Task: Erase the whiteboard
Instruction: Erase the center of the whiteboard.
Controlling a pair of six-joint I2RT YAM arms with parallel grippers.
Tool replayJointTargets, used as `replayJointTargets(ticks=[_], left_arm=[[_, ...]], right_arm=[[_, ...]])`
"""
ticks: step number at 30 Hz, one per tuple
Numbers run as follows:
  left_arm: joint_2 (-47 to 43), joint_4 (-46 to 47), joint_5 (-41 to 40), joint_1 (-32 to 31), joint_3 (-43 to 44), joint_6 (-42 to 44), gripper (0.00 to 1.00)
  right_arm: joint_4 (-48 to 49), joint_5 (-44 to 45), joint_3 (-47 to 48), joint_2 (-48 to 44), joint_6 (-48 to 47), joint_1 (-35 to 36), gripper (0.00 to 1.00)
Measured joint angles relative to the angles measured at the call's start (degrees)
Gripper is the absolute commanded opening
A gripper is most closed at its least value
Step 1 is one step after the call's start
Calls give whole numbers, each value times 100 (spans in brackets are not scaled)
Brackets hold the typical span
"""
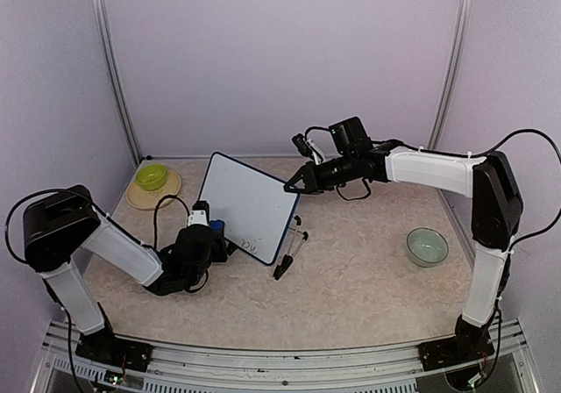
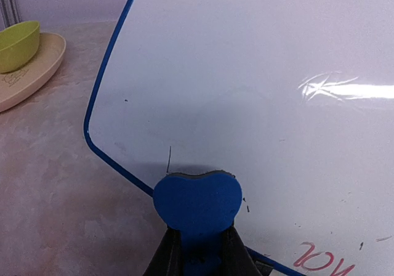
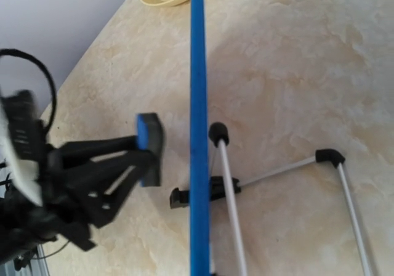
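Note:
The whiteboard [image 1: 245, 202] stands tilted on its black-tipped fold-out legs [image 1: 298, 239] at mid-table. It is mostly white, with red marker text [image 2: 323, 257] near its lower edge and a few small black specks. My left gripper [image 1: 213, 229] is shut on a blue heart-shaped eraser [image 2: 196, 202], held at the board's lower left part [image 2: 258, 91]; whether it touches the board I cannot tell. My right gripper [image 1: 294, 184] is shut on the board's upper right edge. In the right wrist view the frame [image 3: 198, 134] shows edge-on, with the eraser [image 3: 148, 146] left of it and the legs [image 3: 228, 183] right.
A green bowl [image 1: 151, 176] sits on a beige plate [image 1: 153, 193] at the back left, also seen in the left wrist view as bowl [image 2: 18, 42] and plate [image 2: 43, 66]. A pale teal bowl [image 1: 427, 246] stands at the right.

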Motion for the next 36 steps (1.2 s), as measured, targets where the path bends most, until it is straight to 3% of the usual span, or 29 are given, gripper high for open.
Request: replayJointTargets(ticks=[12, 36], left_arm=[[378, 153, 264, -2, 544, 260, 10], [507, 529, 743, -507, 638, 470, 10]], right_arm=[[-125, 59, -361, -319, -94, -186, 0], [-232, 76, -839, -916, -125, -555, 0]])
